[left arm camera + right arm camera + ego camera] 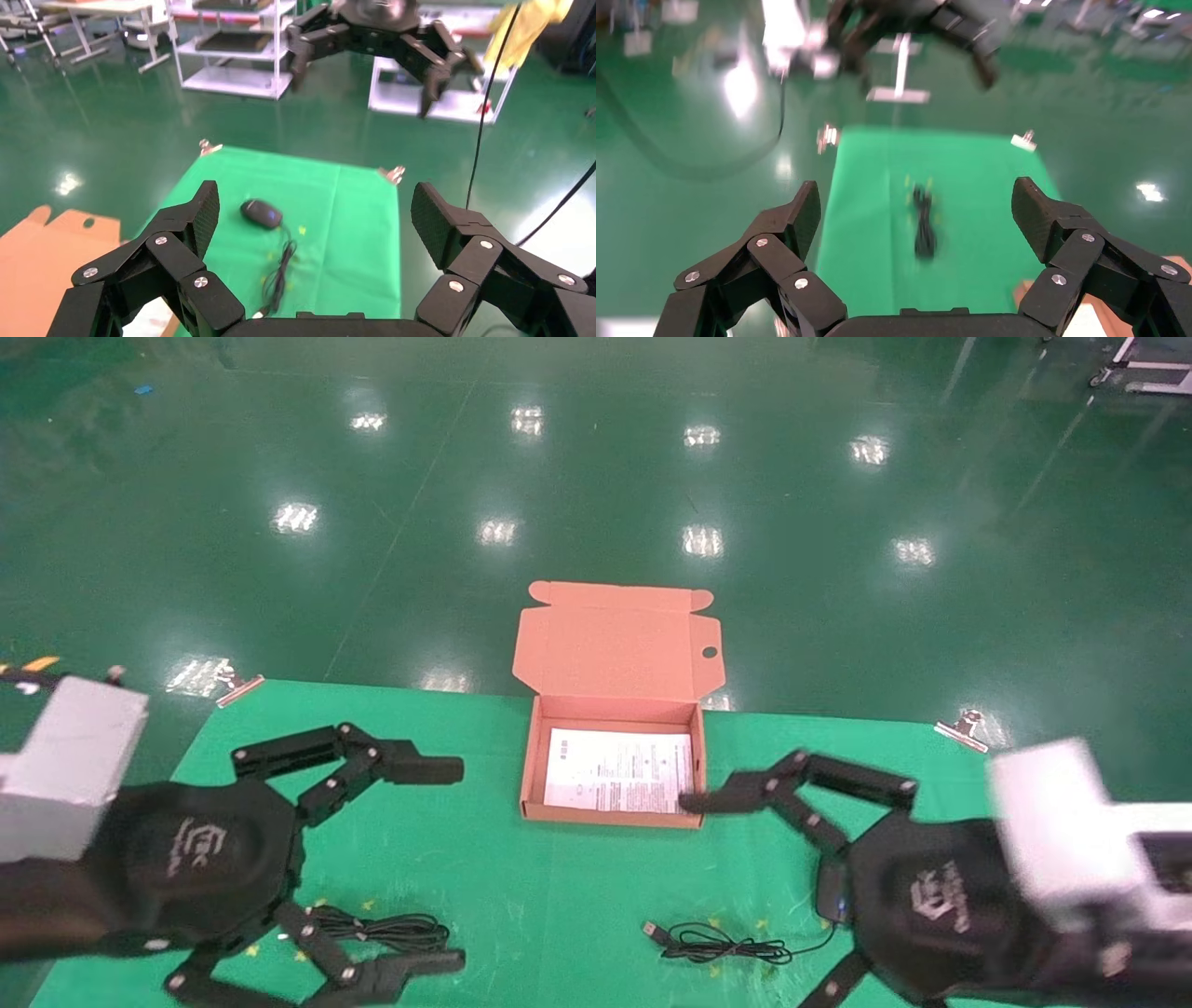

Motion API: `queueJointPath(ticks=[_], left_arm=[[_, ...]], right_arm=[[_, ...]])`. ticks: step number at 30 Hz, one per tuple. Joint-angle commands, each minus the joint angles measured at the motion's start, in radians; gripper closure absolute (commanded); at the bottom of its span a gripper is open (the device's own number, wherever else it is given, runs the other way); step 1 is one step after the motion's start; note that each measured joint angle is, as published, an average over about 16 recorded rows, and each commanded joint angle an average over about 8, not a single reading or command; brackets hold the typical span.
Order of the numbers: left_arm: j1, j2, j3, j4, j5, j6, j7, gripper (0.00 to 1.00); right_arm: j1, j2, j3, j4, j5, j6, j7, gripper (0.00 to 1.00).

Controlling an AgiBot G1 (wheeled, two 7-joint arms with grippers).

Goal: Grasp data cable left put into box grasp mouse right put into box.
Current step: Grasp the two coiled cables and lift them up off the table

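Nearest you, the loosely coiled black data cable (382, 927) lies on the green bench (484, 887) beneath your left gripper (438, 864), jaws wide and empty. It looks light and floppy, so pinch the bundle's middle. The right gripper (745, 887) hangs open over the black oval mouse (261, 213), beside the orange cardboard box (615, 770).

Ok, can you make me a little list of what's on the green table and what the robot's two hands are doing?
box: open, lid up, printed paper inside
data cable: coiled on the green mat, beside the left gripper
mouse: on the mat, cord trailing
left gripper: open, holding nothing
right gripper: open, holding nothing
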Motion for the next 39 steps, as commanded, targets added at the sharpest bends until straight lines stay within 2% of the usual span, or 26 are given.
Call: queueJointPath(ticks=[1, 11, 19, 28, 39], left_arm=[[-0.028, 0.007, 0.015, 0.011, 0.032, 0.009, -0.001, 0.0], [-0.228, 0.09, 0.174, 0.041, 0.322, 0.049, 0.019, 0.0], [-0.338, 0.149, 0.322, 0.044, 0.539, 0.045, 0.098, 0.0], [-0.377, 0.212, 0.435, 0.042, 0.746, 0.015, 0.138, 0.0], [-0.355, 0.3, 0.531, 0.144, 0.974, -0.081, 0.137, 0.0]], right_arm=[[0.046, -0.008, -0.024, 0.007, -0.058, -0.021, -0.007, 0.0], [0.338, -0.096, -0.351, 0.02, -0.374, -0.04, -0.121, 0.0], [0.473, -0.175, -0.586, 0.018, -0.564, -0.027, -0.175, 0.0], [0.484, -0.24, -0.719, 0.019, -0.731, 0.024, -0.191, 0.0], [0.392, -0.282, -0.774, -0.014, -0.885, 0.158, -0.146, 0.0]])
